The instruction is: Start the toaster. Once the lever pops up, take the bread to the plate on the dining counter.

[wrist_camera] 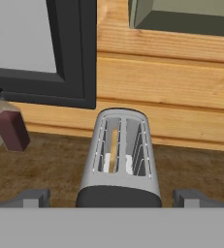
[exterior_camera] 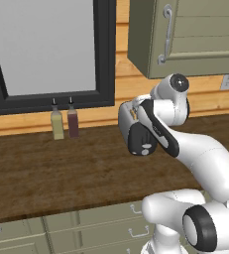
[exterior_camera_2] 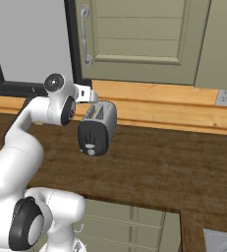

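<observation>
Rounded silver-grey toaster with black end face stands near the back edge of the dark wood counter; pale bread slice in its left slot. Gripper fingers spread wide, straddling it.

Dark-framed window — wood-panelled wall

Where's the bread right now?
In the hand view, the bread stands in the left slot of the toaster, on the worktop below the wood-panelled wall.
</observation>
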Controlling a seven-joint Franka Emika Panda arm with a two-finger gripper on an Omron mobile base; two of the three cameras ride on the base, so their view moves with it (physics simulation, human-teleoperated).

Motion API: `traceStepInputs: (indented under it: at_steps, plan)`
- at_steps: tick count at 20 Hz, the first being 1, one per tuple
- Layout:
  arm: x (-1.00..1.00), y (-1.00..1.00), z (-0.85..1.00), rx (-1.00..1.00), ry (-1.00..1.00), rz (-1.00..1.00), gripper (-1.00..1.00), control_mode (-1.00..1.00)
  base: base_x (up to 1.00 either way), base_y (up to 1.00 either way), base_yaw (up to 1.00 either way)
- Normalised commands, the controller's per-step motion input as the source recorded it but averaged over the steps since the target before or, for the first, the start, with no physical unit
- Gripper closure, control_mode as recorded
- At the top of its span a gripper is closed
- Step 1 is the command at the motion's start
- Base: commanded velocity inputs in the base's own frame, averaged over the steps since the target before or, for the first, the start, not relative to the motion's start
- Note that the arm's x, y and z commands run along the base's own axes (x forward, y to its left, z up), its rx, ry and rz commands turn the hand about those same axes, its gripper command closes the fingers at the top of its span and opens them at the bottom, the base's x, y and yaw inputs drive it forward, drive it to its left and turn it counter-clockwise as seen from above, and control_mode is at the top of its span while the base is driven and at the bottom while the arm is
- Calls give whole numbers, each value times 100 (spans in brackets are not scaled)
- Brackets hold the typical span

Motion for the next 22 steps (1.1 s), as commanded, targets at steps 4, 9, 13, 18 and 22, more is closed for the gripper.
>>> traceStepInputs:
  at_steps: [4, 9, 13, 18, 22]
  plan:
    - [0, 0, 0, 0, 0, 0, -100, -100, 0, 0, 0]
    - [0, 0, 0, 0, 0, 0, -100, -100, 0, 0, 0]
    - [0, 0, 0, 0, 0, 0, -100, -100, 0, 0, 0]
    - [0, 0, 0, 0, 0, 0, -100, -100, 0, 0, 0]
    - [0, 0, 0, 0, 0, 0, -100, -100, 0, 0, 0]
